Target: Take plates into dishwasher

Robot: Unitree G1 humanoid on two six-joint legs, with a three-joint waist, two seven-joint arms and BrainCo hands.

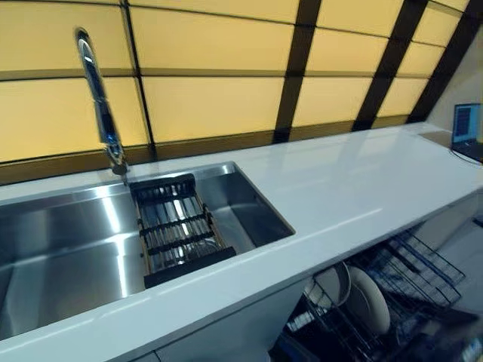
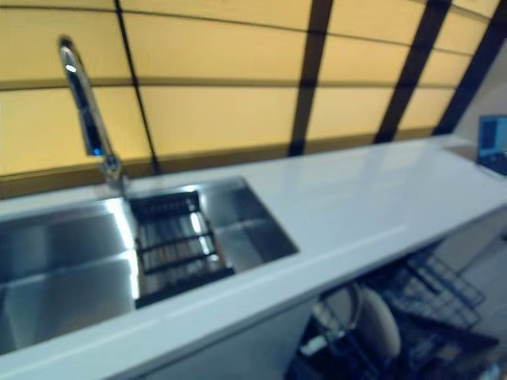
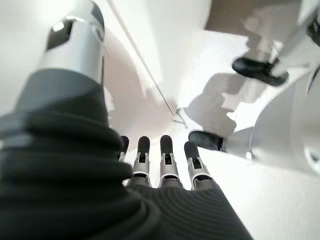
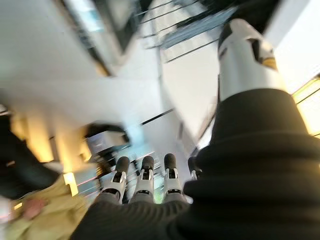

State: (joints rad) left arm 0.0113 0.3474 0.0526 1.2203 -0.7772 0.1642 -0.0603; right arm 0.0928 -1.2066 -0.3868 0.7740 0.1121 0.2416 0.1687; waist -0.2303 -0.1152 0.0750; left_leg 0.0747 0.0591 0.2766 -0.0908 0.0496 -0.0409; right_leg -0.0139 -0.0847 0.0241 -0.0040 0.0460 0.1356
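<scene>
Two pale plates stand on edge in the pulled-out dishwasher rack below the counter, at the lower right. Neither hand shows in the eye views. My left hand appears only in its wrist view, fingers straight and holding nothing, with white cabinet fronts and floor beyond them. My right hand appears only in its own wrist view, fingers likewise straight and empty, with wire racks far past them.
A steel sink is set into the white counter, with a black drainer rack across it and a tall tap behind. A laptop sits at the counter's far right end.
</scene>
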